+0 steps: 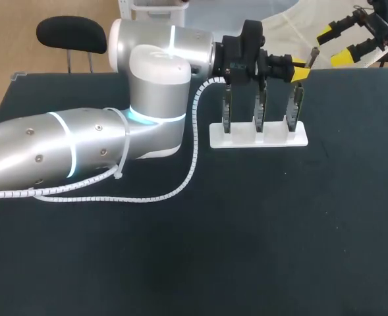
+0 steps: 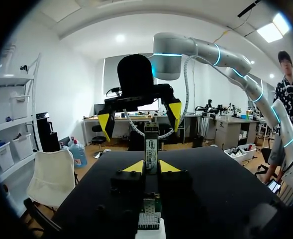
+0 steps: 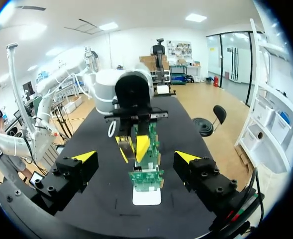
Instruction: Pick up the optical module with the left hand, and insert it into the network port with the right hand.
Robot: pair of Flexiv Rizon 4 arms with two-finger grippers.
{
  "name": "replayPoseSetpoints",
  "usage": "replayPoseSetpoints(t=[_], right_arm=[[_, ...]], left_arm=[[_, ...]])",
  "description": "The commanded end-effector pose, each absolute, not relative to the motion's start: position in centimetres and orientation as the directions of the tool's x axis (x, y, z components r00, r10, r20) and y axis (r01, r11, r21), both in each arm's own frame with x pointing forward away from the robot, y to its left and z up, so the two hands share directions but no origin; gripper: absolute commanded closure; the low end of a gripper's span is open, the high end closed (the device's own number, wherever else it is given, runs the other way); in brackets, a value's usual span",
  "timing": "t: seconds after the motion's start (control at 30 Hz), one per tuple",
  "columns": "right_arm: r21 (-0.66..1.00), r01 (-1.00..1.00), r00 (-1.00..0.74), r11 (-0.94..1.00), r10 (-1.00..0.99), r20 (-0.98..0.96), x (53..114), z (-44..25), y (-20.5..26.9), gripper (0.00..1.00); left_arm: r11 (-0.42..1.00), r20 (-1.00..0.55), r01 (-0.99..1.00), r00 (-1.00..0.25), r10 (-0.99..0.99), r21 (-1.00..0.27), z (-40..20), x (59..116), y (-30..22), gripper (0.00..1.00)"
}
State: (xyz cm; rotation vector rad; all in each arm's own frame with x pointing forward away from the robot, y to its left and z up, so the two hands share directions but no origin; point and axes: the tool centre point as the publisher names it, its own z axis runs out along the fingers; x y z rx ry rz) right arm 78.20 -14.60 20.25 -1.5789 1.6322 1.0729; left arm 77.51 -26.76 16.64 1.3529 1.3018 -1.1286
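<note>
Optical module: upright, clamped between the two yellow tips of the left gripper, one tip against each side. In the left wrist view its upper end stands clear above the fingers. It is held directly over a green network card.

Rack: a white base on the black table carrying three upright cards in a row. In the head view the left gripper sits over the rightmost card, and the module is above the card. Whether it touches the card cannot be determined.

Left arm: enters from the left and reaches across to the rack, with a white spiral-wrapped cable hanging beside it.

Right gripper: beyond the rack at the far right corner of the table, facing the left gripper. Its fingers are spread wide and hold nothing.
</note>
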Motion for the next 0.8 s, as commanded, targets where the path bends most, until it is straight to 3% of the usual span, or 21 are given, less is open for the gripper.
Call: replayPoseSetpoints(t=[0.03,0.8], right_arm=[[0.114,-0.992,-0.079,-0.044,-0.486,-0.870,77.5,20.5,-14.5,0.00],[0.106,-0.990,-0.048,-0.090,-0.496,-0.867,76.2,20.5,-12.4,0.00]], left_arm=[[-0.019,-0.986,1.000,0.022,0.162,0.019,16.7,77.4,-26.7,1.00],[-0.019,-0.986,1.000,0.022,0.162,0.019,16.7,77.4,-26.7,1.00]])
